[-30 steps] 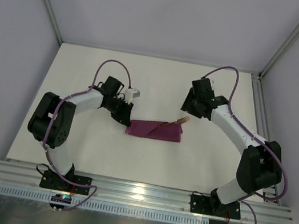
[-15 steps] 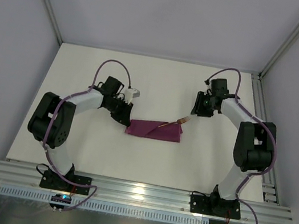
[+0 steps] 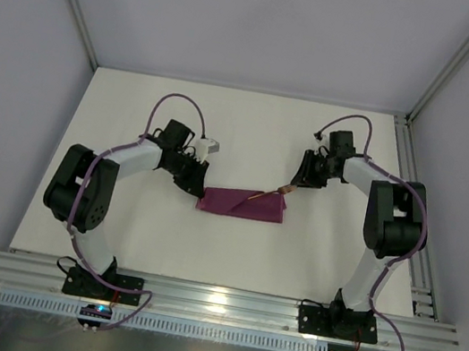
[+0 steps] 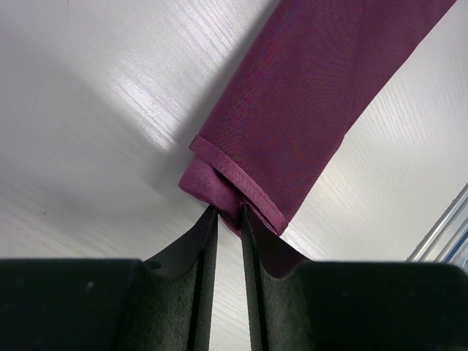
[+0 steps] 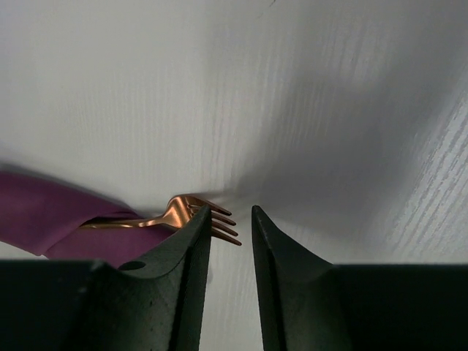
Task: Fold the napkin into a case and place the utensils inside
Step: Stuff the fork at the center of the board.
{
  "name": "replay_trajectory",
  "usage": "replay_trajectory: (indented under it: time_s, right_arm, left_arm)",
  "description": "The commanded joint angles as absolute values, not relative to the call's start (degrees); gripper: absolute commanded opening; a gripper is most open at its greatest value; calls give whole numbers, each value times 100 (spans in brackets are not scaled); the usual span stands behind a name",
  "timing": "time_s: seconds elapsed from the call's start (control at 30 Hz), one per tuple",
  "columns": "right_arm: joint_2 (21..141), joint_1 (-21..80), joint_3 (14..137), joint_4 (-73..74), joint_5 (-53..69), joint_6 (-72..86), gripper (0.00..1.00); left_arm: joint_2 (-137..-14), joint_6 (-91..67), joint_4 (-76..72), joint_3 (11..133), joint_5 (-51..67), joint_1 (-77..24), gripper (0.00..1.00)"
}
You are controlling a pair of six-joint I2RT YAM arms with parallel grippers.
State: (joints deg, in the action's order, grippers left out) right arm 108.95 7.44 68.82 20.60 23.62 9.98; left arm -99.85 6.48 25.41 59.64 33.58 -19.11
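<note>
The maroon napkin lies folded as a narrow case (image 3: 242,204) mid-table, also filling the left wrist view (image 4: 307,95). My left gripper (image 3: 195,185) (image 4: 228,212) is shut on the case's left end, pinching a corner of the cloth. A copper fork (image 3: 281,189) (image 5: 175,213) sticks out of the case's upper right corner, handle inside, tines on the table. My right gripper (image 3: 302,178) (image 5: 230,210) hovers at the tines with its jaws apart. The tines poke into the gap past the left finger, and nothing is clamped. Of the utensils, only this fork shows.
White table (image 3: 251,133) walled by grey panels. An aluminium rail (image 3: 221,305) runs along the near edge by the arm bases, and another rail (image 3: 412,198) runs down the right side, close behind the right arm's folded elbow.
The right arm has folded back, its elbow swinging left, while its gripper dropped slightly toward the fork tines and its jaws narrowed. The left arm and the case have not moved.
</note>
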Motion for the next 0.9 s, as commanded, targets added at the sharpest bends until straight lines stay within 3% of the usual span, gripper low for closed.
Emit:
replay_trajectory:
  time_s: [0.0,0.5,0.77,0.87]
  right_arm:
    - [10881,677,6777,1846,2619,897,31]
    - [10714,527,6188,1239,2935,1011,20]
    - [10460,536,5986,1187,3023,1028,4]
    - [10214,527,5889,1213,2945,1160,4]
  left_arm:
    - [-9817,747,2487,5915,3384,-1925,20]
    - [-9826,756,2470,5898,3375,-1925,20]
    - [-9809,765,2452,5897,3375,-1925,20]
    - [-9800,756,2452,5897,3401,-1925,20]
